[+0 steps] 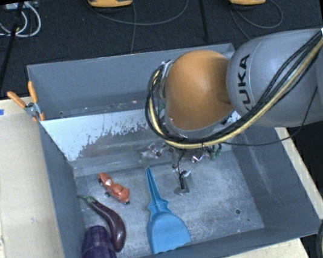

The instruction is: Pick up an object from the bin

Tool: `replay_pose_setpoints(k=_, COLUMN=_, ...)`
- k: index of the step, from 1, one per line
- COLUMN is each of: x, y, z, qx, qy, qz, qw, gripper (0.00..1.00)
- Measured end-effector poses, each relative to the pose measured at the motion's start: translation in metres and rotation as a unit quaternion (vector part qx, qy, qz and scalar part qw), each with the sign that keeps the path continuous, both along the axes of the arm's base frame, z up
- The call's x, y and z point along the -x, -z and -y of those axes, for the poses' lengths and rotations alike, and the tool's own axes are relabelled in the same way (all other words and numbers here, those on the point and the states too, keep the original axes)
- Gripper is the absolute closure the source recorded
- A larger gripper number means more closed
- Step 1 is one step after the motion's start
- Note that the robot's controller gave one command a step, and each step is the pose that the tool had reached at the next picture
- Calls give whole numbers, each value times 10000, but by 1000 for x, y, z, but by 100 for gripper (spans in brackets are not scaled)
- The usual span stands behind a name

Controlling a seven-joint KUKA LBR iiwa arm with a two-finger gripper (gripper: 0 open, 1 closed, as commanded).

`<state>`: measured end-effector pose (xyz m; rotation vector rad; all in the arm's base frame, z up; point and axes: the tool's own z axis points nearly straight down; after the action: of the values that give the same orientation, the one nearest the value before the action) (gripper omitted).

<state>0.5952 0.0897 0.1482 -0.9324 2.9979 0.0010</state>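
Our gripper (pixel 183 183) hangs low over the bare bin (pixel 247 203) floor; we cannot tell whether it is open or closed. The blue scoop (pixel 164 226) lies just beside it, toward the view's left, its handle pointing to the far wall and its blade toward the near wall.

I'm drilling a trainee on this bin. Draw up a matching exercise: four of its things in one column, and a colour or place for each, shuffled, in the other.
Things:
1. spatula
2. eggplant
3. toy car
4. plastic cup

Descriptions:
A. orange
B. violet, nearest the near left corner of the bin
C. blue
D. dark purple, curved, green stem

Pairs: 1-C, 2-D, 3-A, 4-B
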Motion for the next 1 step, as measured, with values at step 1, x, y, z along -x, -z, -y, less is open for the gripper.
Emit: replay_pose_setpoints(k=1, x=3, y=51, z=2, qx=3, qy=-893, qz=5, qw=9960, gripper=0)
